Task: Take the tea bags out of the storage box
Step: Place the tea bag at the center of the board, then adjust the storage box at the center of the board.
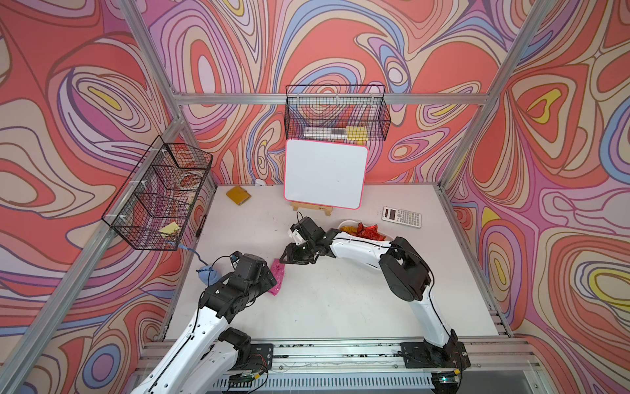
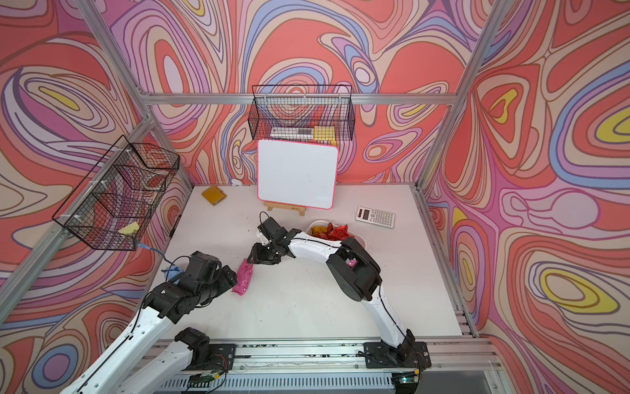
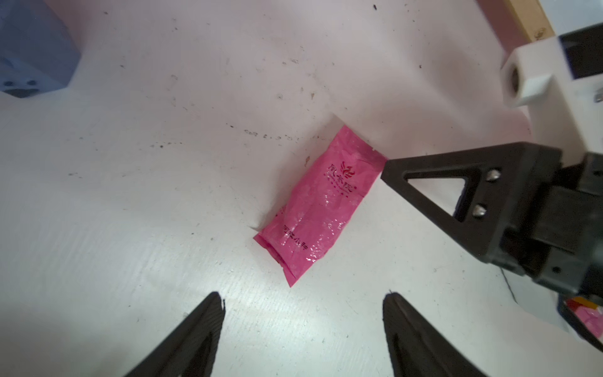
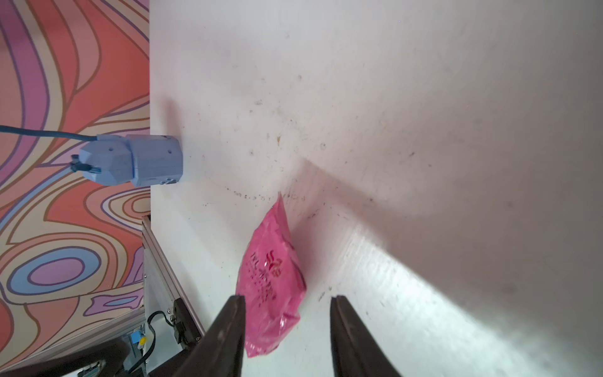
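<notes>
White worktop [image 1: 341, 307] bears pink tea bag [image 3: 316, 205], probably unloaded from storage box [image 1: 343, 224]; right gripper [image 4: 287, 297] jaws parted around its end, left gripper [image 3: 303, 295] jaws wide, empty.

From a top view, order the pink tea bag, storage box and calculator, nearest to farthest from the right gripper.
1. pink tea bag, just by the right gripper.
2. storage box, behind the right arm.
3. calculator, beyond the box, farther back.

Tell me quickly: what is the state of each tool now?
Left tool: open, empty.
Right tool: open, pink bag lies loose by its tip.
</notes>
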Controlling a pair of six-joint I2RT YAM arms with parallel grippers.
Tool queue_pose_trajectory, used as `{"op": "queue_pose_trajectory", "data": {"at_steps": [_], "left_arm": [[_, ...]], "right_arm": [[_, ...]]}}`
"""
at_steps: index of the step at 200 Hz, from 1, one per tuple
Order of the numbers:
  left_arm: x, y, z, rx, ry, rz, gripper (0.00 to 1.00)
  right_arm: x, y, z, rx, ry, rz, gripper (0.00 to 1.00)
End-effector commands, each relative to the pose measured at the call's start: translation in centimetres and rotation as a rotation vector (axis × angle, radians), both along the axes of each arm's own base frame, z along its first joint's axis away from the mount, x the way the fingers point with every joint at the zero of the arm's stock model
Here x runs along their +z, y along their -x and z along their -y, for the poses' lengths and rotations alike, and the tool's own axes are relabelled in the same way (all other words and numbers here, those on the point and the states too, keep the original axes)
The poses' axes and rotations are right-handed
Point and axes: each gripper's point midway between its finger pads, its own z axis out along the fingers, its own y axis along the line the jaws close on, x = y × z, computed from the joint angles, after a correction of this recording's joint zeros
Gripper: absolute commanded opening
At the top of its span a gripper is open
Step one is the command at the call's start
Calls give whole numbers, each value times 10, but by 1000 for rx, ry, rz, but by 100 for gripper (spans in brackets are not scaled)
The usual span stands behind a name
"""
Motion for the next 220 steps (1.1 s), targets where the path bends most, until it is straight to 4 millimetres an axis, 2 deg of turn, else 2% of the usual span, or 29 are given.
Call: {"op": "queue_pose_trajectory", "data": {"at_steps": [1,16,33,39,70,87,105,125,143,183,220], "left_arm": [[11,-18,31,-30,173,54,80],[9,-27,53,-35,298,58,77],[14,-39,75,-38,377,76,76],[18,-42,84,-47,391,87,76],[32,-62,136,-39,490,120,74],[28,-72,168,-2,553,90,73],[16,-85,201,48,641,41,72],[8,-104,236,58,731,12,70],[2,-119,254,57,742,0,68],[-28,-134,256,178,677,-62,57],[-55,-130,255,231,572,-181,39]], "right_arm": [[56,-17,40,-52,62,210,44],[74,-22,72,-107,122,289,44],[85,-25,114,-176,207,358,44],[97,-26,130,-212,226,389,44],[111,-30,215,-409,394,444,44],[118,-28,253,-524,441,462,44],[123,-22,281,-614,459,471,44],[124,-15,299,-674,473,465,44],[122,-9,310,-697,494,457,44],[119,1,325,-732,527,442,45],[123,7,337,-762,554,449,45]]}}
